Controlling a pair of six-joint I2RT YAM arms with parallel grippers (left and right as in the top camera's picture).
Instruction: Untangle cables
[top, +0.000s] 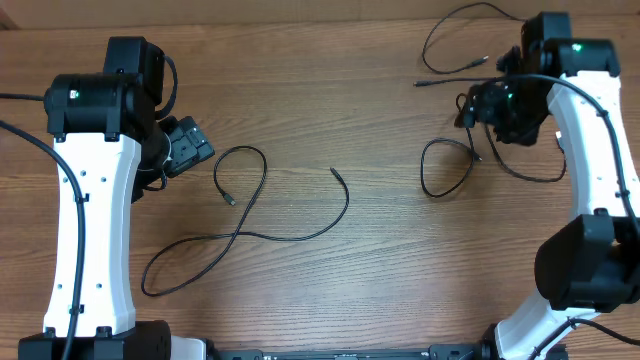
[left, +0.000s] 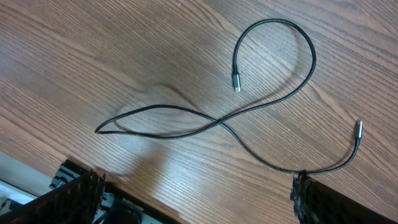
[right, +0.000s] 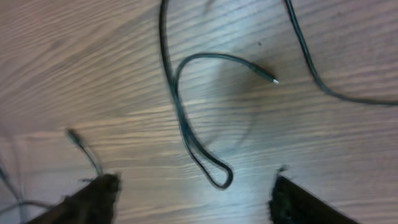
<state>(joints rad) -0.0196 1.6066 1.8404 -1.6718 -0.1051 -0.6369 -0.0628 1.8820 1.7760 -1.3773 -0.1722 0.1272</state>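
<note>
Black cords lie in three separate runs on the wooden bench (top: 330, 310), so much of the sorting looks done. The longest, a figure-eight cable (top: 240, 232), sprawls across the middle, crossing itself once, with both plugs lying free.

Left of the figure-eight cable, the left end effector (top: 190, 148) hangs released, its fingers (left: 81, 196) spread wide with nothing between them. Its wrist view frames nearly all of that cable, which suggests it is parked clear so the cord lies undisturbed.

Well to the right of the figure-eight cable lies a small loop (top: 422, 172). Farther right, toward the far edge, a third cable (top: 450, 72) trails in an open curve.

The right end effector (right: 196, 190) is moving well above this right-hand group, not clenched, its fingers apart and still high above a folded cord (right: 185, 134). That wrist picture is smeared, but neither pad touches the cord, which is probably the small loop.

Reaching over the fold makes sense. A pinch there would let the arm drag the loop away from the other cord passing close by. What remains, as I judge it, is parting those right-hand cords and perhaps opening the single crossing of the figure-eight cable.
</note>
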